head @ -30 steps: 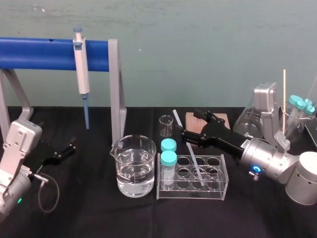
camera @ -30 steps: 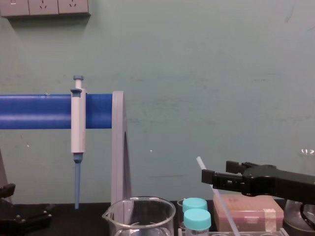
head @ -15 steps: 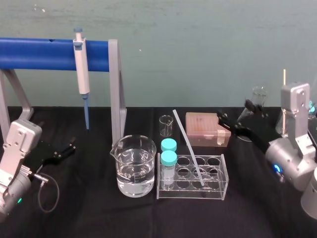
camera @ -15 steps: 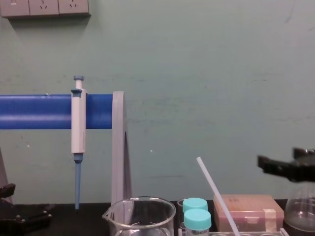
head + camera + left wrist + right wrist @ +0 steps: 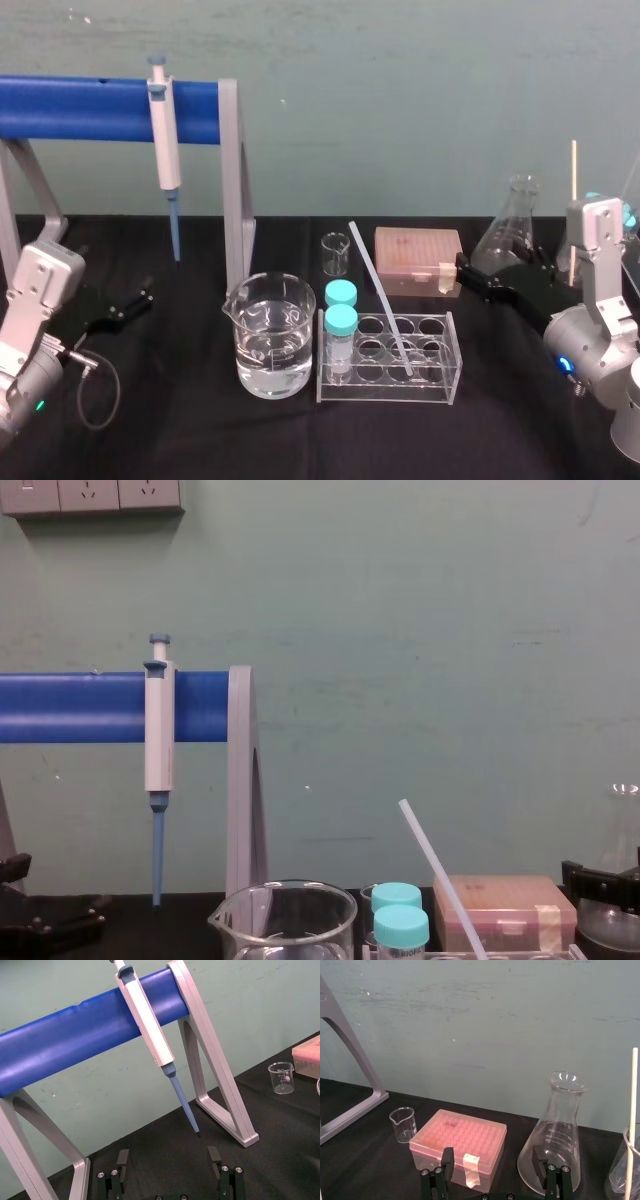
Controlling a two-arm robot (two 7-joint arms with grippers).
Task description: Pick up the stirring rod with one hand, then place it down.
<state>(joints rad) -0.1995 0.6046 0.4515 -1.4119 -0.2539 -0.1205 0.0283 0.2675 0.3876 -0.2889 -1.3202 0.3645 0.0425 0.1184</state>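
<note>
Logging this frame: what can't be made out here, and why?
Stirring rod: lower end cut off by the chest view's bottom edge; head view leaves unclear whether it touches the floor of the tube rack.
Erlenmeyer flask: lower body partly hidden by a finger of the open right gripper, right wrist view.
Small beaker: markings too small to read, left wrist view.
Left gripper, open, parked left: base cut off, left wrist view's bottom edge.
</note>
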